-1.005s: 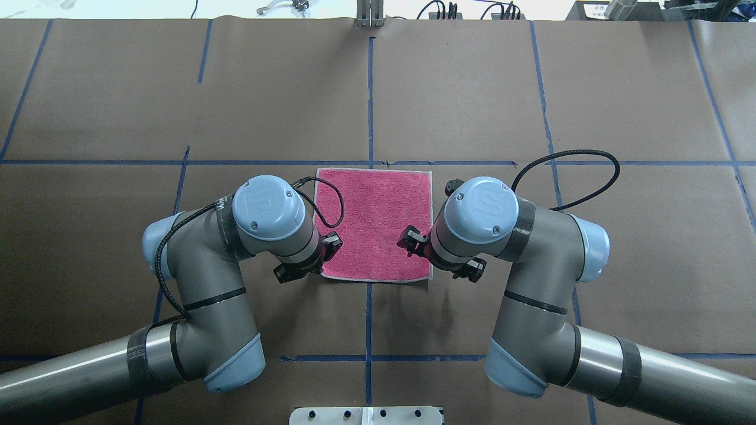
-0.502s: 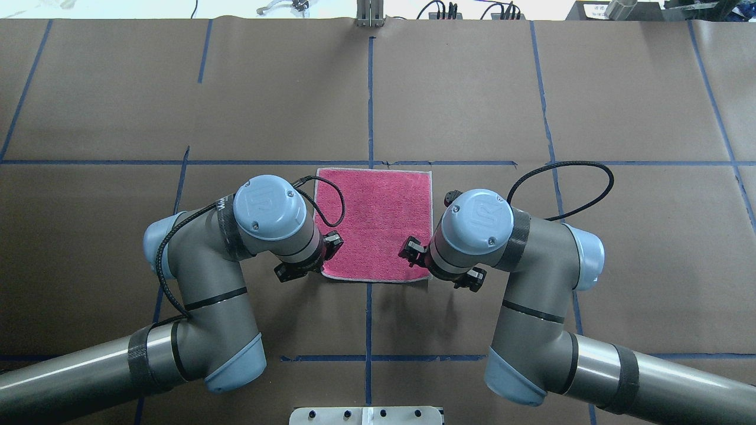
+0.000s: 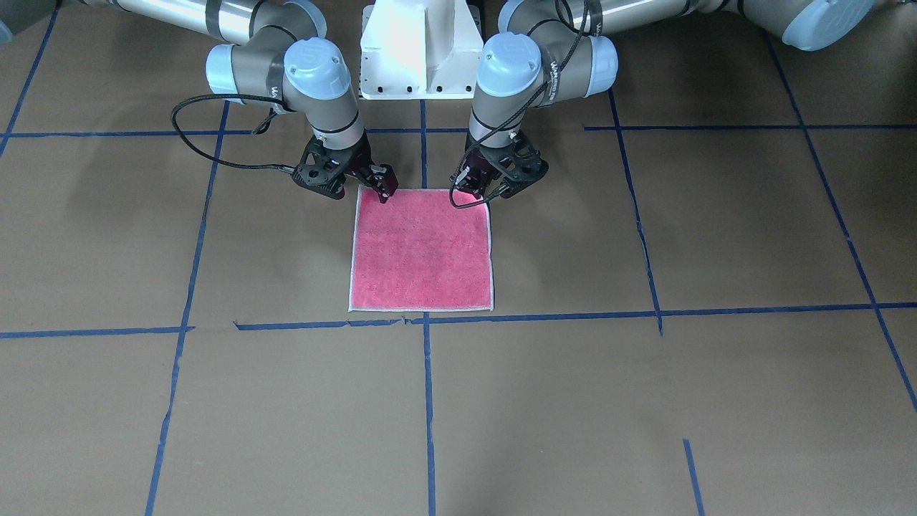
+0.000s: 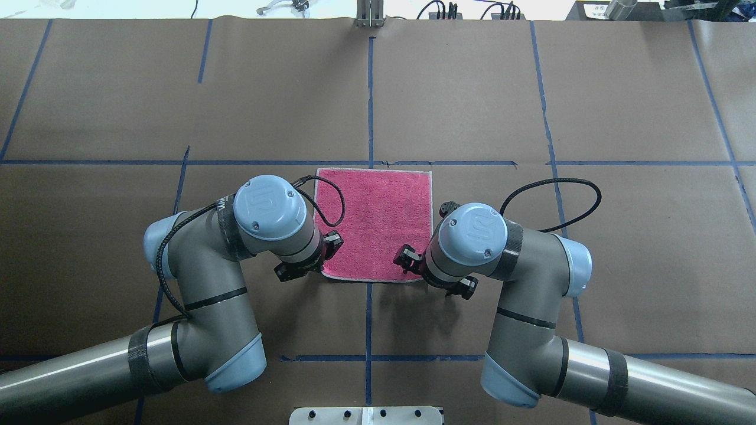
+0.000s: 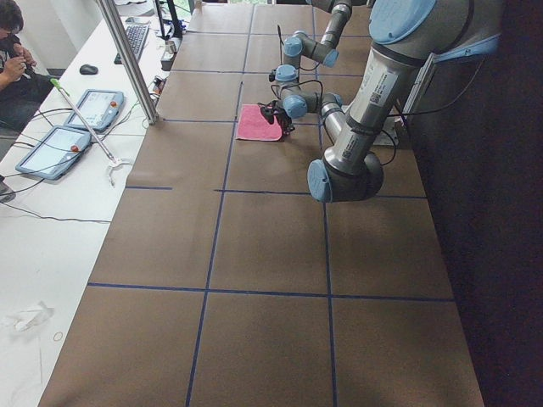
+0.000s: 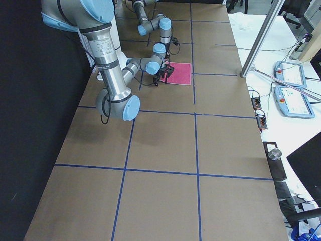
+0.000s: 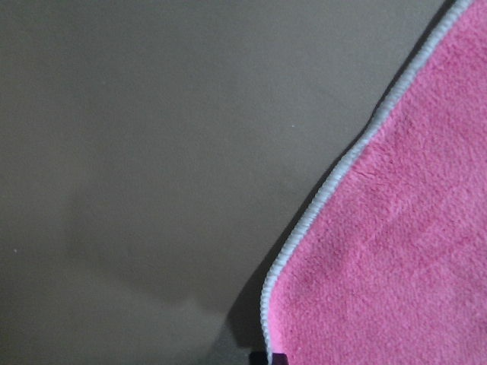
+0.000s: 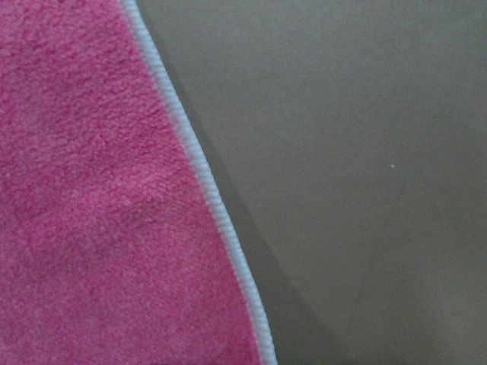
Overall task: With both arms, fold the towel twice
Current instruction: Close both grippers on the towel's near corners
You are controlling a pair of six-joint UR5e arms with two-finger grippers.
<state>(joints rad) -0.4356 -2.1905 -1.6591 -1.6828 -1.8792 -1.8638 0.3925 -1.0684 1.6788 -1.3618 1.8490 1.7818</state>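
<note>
**Views compared.** The front-facing view shows the black linkages of both grippers low at the towel (image 3: pixel 421 251). In the overhead view the blue wrist caps cover most of each gripper, and the fingertips are not visible there. Only the two wrist views show the whitish stitched hem close up. In the left one it rises into the closed fingertips; in the right one it lies flat on the brown paper cover (image 4: pixel 472 88), pink face up, with a narrow shadow beside it. In both side views the towel is small and far off.

**Position.** The towel lies spread out, square and unfolded, straight out from the white pedestal (image 3: pixel 419 50) and roughly centred on it. The edge farthest from the pedestal runs just short of a blue tape line (image 3: pixel 544 315).

**End effectors.** Both grippers stand at the towel edge nearest the pedestal:
- The left gripper (image 3: pixel 478 192) is at the corner on the robot's left.
- The right gripper (image 3: pixel 385 192) is at the corner on the robot's right, with one fingertip over the hem.

The right gripper's contact with the cloth cannot be confirmed. The left gripper is closed and the right gripper is open.
</note>
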